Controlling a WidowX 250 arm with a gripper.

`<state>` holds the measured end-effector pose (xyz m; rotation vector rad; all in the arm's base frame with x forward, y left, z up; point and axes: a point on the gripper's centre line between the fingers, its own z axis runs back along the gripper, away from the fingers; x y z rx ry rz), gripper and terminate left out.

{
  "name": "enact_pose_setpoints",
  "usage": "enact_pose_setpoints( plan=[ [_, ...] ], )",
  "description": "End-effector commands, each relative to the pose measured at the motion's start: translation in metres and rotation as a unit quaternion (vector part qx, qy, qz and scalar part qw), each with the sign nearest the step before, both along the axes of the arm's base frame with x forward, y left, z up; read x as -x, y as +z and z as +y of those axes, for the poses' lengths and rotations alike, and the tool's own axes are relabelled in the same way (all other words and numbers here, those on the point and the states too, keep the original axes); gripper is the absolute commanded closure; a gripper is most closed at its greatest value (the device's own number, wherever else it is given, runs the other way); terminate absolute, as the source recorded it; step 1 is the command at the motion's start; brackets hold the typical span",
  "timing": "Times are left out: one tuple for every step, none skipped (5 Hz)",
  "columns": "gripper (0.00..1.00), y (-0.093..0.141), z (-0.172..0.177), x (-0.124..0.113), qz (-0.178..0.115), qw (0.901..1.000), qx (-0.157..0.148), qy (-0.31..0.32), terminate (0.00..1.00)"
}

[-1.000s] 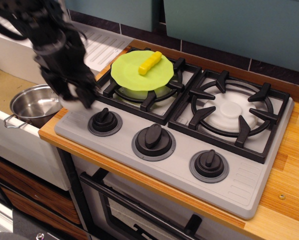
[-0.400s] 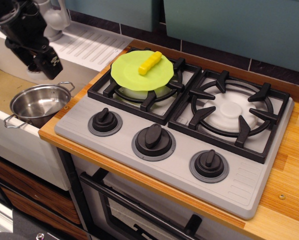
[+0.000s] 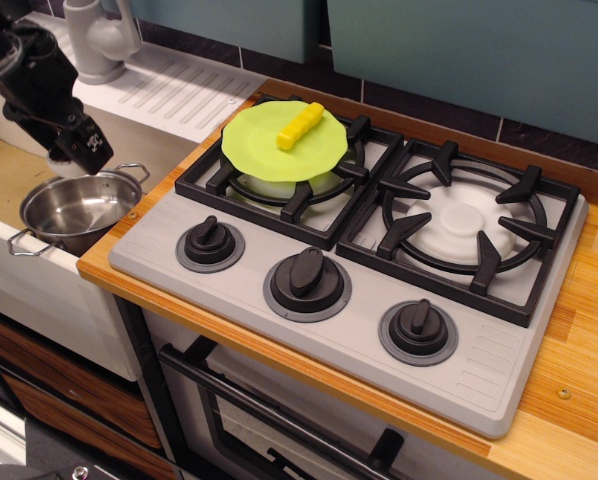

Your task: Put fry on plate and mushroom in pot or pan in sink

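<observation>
The yellow fry point(image 3: 300, 126) lies on the lime-green plate point(image 3: 254, 152), which rests on the left burner grate. The shiny steel pot point(image 3: 74, 206) stands in the sink point(image 3: 1, 178) at the left, and its inside looks empty. My black gripper point(image 3: 67, 158) hangs just above the pot's far rim, jaws closed. A small whitish piece at its tips appears to be the mushroom point(image 3: 63, 164), mostly hidden by the fingers.
A grey faucet point(image 3: 94, 40) and the ribbed white drainboard point(image 3: 184, 92) lie behind the sink. The grey stove has two black grates and three black knobs point(image 3: 307, 272) along its front. A wooden counter point(image 3: 579, 360) borders the stove on the right.
My gripper has moved left from the stove's front-left corner, rose over the sink, then came down slightly toward the pot. The fry and plate have not moved.
</observation>
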<state>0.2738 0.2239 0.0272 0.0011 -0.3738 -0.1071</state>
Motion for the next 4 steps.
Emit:
enact_pose_setpoints(
  plan=[
    [0.00, 0.011, 0.004, -0.004, -0.006, 0.9995, -0.030, 0.006, 0.00],
    [0.00, 0.028, -0.004, -0.004, 0.016, 0.9992, -0.032, 0.017, 0.00],
    [0.00, 0.040, -0.009, -0.006, 0.024, 0.9988, -0.036, 0.022, 0.00],
    [0.00, 0.057, -0.013, -0.005, 0.038, 0.9979, -0.045, 0.024, 0.00]
  ],
)
